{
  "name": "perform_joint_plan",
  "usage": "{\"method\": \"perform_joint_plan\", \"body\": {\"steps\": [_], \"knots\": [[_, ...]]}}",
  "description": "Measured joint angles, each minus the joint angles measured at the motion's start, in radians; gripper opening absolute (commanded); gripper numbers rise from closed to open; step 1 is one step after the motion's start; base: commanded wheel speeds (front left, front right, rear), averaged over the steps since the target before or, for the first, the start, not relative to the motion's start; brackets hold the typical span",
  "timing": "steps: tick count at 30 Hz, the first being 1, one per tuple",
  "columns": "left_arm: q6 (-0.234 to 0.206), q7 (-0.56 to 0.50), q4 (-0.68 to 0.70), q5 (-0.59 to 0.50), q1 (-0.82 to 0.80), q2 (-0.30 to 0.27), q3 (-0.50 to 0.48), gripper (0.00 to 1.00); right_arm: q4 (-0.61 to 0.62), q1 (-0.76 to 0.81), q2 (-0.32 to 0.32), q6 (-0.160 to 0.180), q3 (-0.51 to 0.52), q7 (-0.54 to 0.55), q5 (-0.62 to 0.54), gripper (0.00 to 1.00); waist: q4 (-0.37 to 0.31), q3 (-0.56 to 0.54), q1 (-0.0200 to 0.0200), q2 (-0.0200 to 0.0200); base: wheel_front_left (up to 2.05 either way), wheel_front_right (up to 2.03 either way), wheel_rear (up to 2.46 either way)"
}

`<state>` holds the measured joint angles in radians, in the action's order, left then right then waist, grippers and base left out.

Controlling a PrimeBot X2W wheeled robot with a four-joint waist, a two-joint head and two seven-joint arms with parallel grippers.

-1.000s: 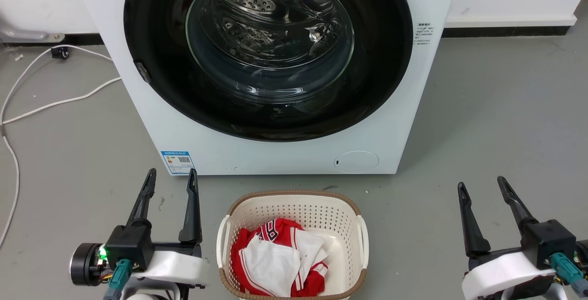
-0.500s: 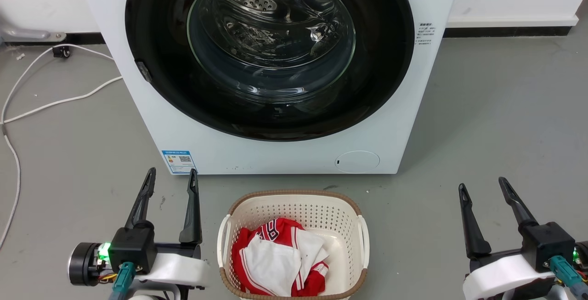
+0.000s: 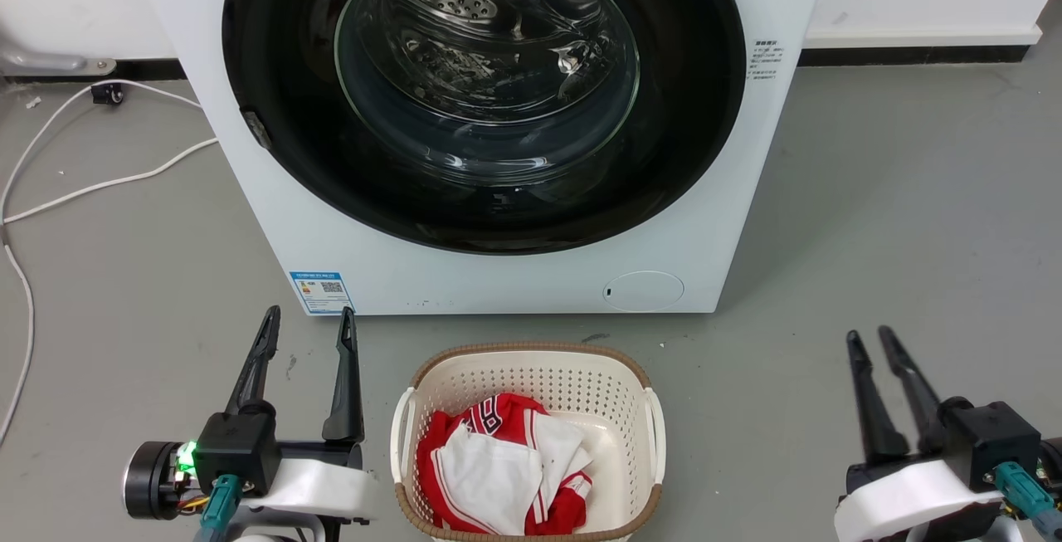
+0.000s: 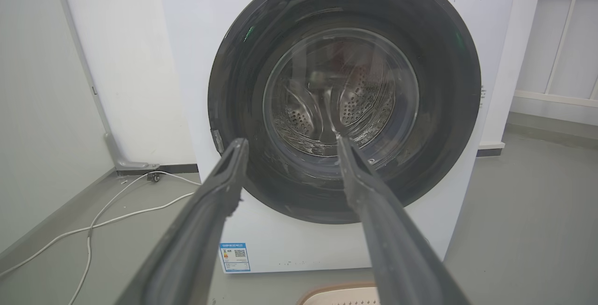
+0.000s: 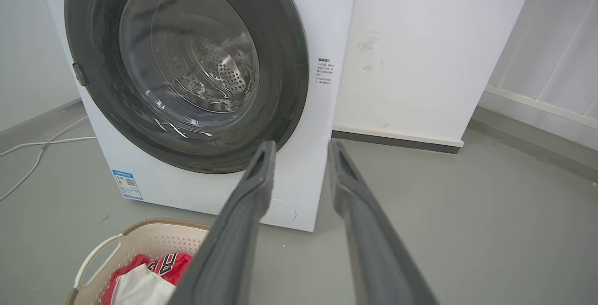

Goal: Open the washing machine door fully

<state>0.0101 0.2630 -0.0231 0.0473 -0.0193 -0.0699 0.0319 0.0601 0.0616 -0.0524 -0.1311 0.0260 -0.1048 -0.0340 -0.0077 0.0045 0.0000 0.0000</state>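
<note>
The washing machine door point(image 3: 485, 94) is a glossy black disc with a clear glass centre, lying flush against the white washer front point(image 3: 348, 268). A small latch point(image 3: 257, 129) sits on its left rim. The steel drum shows through the glass. My left gripper point(image 3: 310, 311) hovers low over the floor before the washer's lower left corner, open and empty. My right gripper point(image 3: 869, 333) is low at the right, away from the washer, its fingers narrowly apart and empty. The door point(image 4: 343, 95) lies ahead of the left gripper point(image 4: 292, 141). The door point(image 5: 187, 62) is up and left of the right gripper point(image 5: 302, 144).
A white laundry basket point(image 3: 531, 357) with red and white clothes point(image 3: 498, 459) stands on the grey floor between my grippers, just before the washer. A white cable point(image 3: 99, 185) trails on the floor at the left. A small round white flap point(image 3: 644, 291) sits low on the washer.
My right gripper's fingers have drawn much closer together. The left gripper and the door have not moved; the camera shifted slightly.
</note>
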Motion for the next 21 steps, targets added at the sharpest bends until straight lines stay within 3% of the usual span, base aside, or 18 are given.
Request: {"method": "perform_joint_plan", "body": {"steps": [5, 9, 16, 21], "knots": [[0.001, 0.000, 0.000, 0.000, 0.000, 0.003, -0.002, 1.00, -0.006, 0.000, 0.000, 0.000, -0.008, 0.004, 0.023, 0.00, 0.000, 0.001, 0.0000, 0.0000, 0.00, 0.00, 0.00], [0.003, 0.000, -0.001, 0.000, 0.000, 0.005, -0.003, 1.00, -0.013, -0.002, 0.000, 0.000, -0.010, -0.007, 0.126, 0.00, 0.000, 0.002, 0.0000, 0.0000, 0.00, 0.00, 0.00], [0.003, 0.000, -0.003, -0.001, 0.000, 0.008, -0.006, 1.00, -0.059, -0.026, 0.002, 0.000, -0.047, -0.046, 0.661, 0.00, 0.000, 0.001, 0.0000, 0.0000, 0.00, 0.00, 0.00], [0.003, 0.000, -0.003, -0.001, -0.002, 0.010, -0.006, 1.00, -0.095, -0.069, 0.002, 0.000, -0.050, -0.076, 1.155, 0.00, 0.000, 0.011, 0.0000, 0.0000, 0.00, 0.00, 0.00]]}}
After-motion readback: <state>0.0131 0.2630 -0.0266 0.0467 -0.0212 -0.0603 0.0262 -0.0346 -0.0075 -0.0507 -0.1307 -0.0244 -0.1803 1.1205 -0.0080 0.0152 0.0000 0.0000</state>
